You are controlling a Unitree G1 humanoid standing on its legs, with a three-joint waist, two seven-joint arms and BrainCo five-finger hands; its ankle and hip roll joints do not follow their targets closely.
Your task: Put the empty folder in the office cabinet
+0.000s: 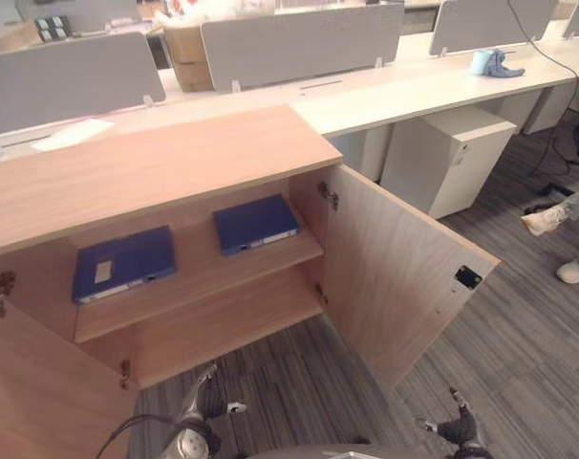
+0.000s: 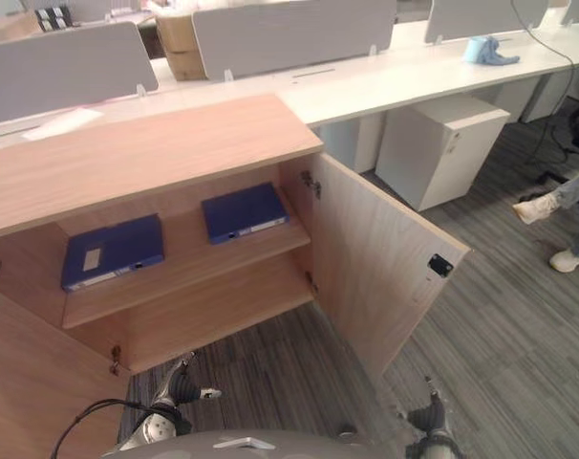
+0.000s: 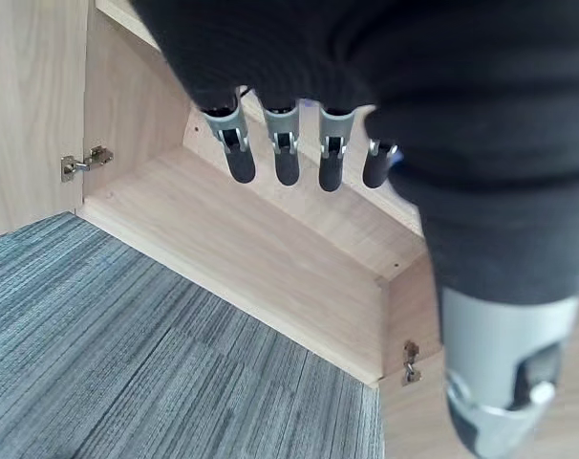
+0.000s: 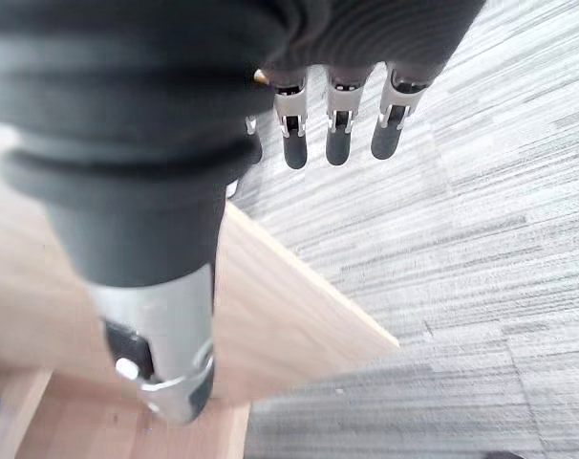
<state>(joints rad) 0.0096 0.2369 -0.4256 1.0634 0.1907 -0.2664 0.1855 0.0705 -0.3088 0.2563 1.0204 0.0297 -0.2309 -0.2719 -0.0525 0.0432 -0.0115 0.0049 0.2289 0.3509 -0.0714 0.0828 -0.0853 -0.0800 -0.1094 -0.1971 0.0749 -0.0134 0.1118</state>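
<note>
Open cabinet [image 1: 395, 258], two blue folders [image 1: 124, 262] on its shelf, well beyond both hands' relaxed, empty fingers [image 3: 285, 158].

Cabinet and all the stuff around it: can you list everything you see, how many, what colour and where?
Cabinet: one, light wood, in front of the robot, both doors open.
Folders: two, blue, lying flat on the upper shelf, one to the left, one to the right.
Lower shelf: one, light wood, bare.
Desks: a long white row behind the cabinet.
Screens: four grey panels standing on the desks.
Drawer unit: one, white, under the desk.
Cardboard box: one, brown, behind the second screen from the left.
Cloth: one, blue-grey, on the desk beside a light blue roll.
Carpet: grey, striped.
Person's shoes: two, white, far right.
Left hand: open, empty, near the lower shelf.
Right hand: open, empty, above the carpet.
</note>
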